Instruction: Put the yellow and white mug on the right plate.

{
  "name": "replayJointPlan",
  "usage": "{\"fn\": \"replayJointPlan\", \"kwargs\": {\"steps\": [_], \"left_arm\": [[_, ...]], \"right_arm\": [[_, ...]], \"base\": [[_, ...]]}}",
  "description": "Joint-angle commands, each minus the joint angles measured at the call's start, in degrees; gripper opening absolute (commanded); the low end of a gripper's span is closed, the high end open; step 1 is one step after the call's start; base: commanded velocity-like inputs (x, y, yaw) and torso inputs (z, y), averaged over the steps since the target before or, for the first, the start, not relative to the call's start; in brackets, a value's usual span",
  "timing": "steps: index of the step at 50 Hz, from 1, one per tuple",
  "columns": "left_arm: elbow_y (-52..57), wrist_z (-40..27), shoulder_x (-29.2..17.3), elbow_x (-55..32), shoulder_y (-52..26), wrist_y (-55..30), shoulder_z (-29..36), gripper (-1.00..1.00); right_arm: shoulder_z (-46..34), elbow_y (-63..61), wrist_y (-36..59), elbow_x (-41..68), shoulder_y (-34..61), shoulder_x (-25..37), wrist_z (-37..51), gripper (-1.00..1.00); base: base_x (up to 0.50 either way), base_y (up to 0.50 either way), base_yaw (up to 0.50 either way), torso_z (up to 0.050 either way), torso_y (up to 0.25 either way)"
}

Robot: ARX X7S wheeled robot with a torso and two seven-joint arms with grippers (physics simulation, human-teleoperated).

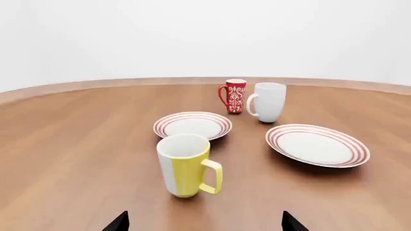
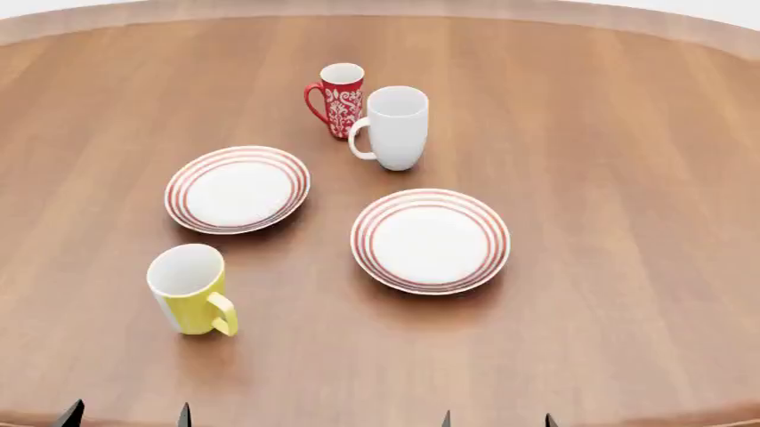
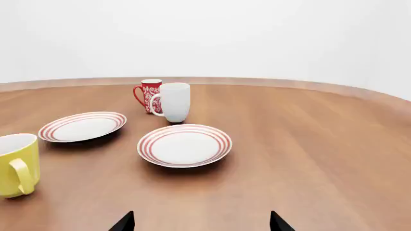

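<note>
The yellow and white mug (image 2: 190, 289) stands upright on the smooth brown wood table (image 2: 618, 178), glossy yellow outside, white within, its loop handle turned mostly toward the robot's right. It sits on the near side of the left plate (image 2: 238, 189), close to that plate's rim but not touching it, and well apart from the right plate (image 2: 430, 240), which lies across the table from it on the robot's right.

Both plates are round, flat and white, each with thin red rings around the rim; nothing rests on either. Beyond the right plate stands a taller plain white mug (image 2: 393, 126), smooth and slightly tapered, and just behind that a slim red mug (image 2: 338, 99) with a white floral pattern; the two nearly touch.

Of the left gripper (image 1: 204, 222) and right gripper (image 3: 200, 221) only dark pointed fingertips show, set wide apart with nothing between them, both short of every object.
</note>
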Motion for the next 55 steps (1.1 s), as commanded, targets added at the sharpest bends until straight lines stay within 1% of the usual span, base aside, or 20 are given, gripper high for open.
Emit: {"fn": "replayJointPlan", "kwargs": {"steps": [1,5,16,19,23,37,55], "left_arm": [[-0.18,-0.94,-0.89,-1.12,-0.03,0.27,1.0,1.0],[0.1,-1.38,-1.72,-3.05,0.08,0.61,1.78,1.0],[-0.73,-3.0,-3.14,-3.88,-0.21,1.06,3.64,1.0],[-0.34,-4.04,-3.49,-3.37,-0.57,-1.3,4.05,1.0],[-0.92,-3.24,-3.78,-4.93,-0.28,1.47,4.26,1.0],[-1.14,-4.29,-4.81,-5.71,-0.22,1.58,5.54,1.0],[-1.16,-5.72,-5.87,-6.55,-0.34,1.4,7.13,1.0]], "right_arm": [[-1.27,-0.26,-0.05,0.53,-0.14,0.99,1.08,1.0],[-2.5,-1.05,0.19,1.23,-0.43,1.92,1.72,1.0],[-4.51,-0.84,0.37,1.24,-0.2,3.43,3.41,1.0],[-4.81,-0.78,0.46,1.42,-0.13,3.65,3.79,1.0],[-5.06,-1.12,0.05,2.45,-0.3,3.93,3.73,1.0],[-6.3,-1.47,-0.69,3.5,-0.57,5.01,4.46,1.0],[-8.28,-1.73,-1.48,3.33,-0.64,6.29,5.93,1.0]], "base": [[0.0,0.0,0.0,0.0,0.0],[0.0,0.0,0.0,0.0,0.0],[0.0,0.0,0.0,0.0,0.0],[0.0,0.0,0.0,0.0,0.0],[0.0,0.0,0.0,0.0,0.0],[0.0,0.01,0.0,0.0,0.0],[0.0,0.48,0.0,0.0,0.0]]}}
